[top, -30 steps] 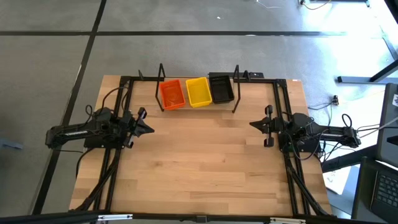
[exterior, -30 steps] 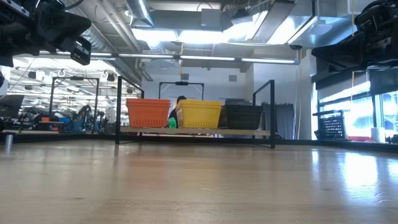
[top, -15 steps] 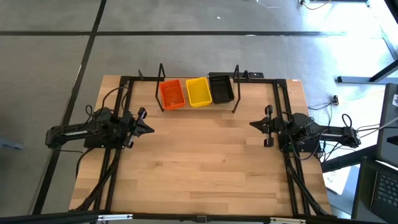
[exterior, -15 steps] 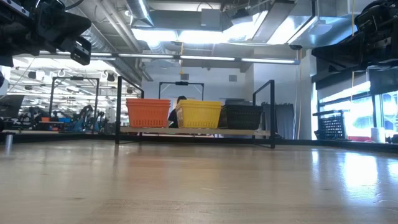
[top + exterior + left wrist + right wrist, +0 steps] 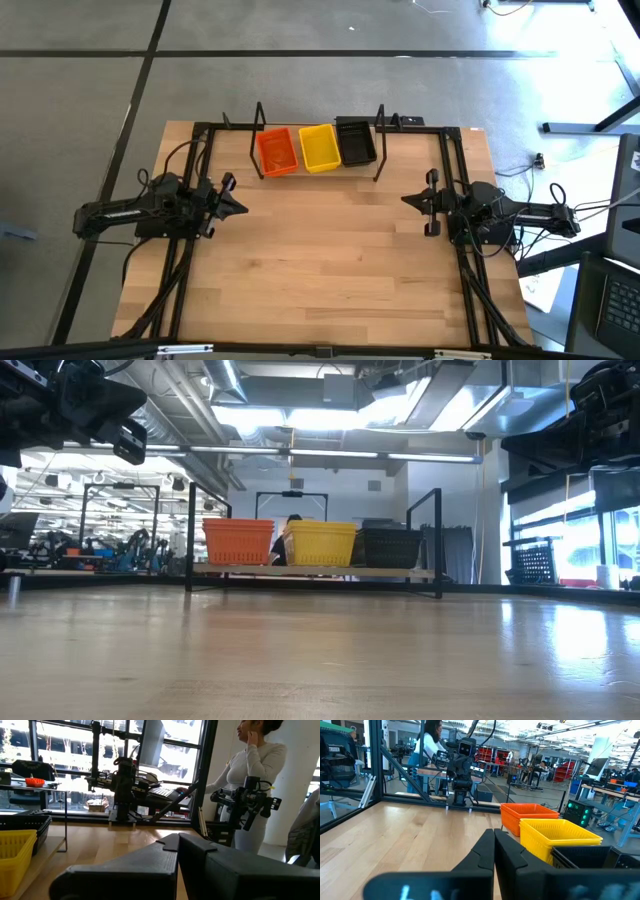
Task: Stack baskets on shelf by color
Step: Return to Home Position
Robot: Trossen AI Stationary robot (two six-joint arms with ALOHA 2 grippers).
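Both arms parked, jaws pressed shut on nothing – baskets sorted on the shelf.

Between the left gripper (image 5: 240, 207) and the right gripper (image 5: 406, 200), which face each other tip to tip and well apart, lies bare wooden table (image 5: 320, 270). Beyond both sets of jaws, at the far edge, the shelf (image 5: 310, 572) carries the orange baskets (image 5: 277, 150), yellow baskets (image 5: 320, 147) and black baskets (image 5: 355, 142) side by side. Past that is grey floor (image 5: 300, 80) and a workshop, with a person (image 5: 288, 535) behind the shelf. Since a second ago nothing on the table has moved – only that person shifted slightly.
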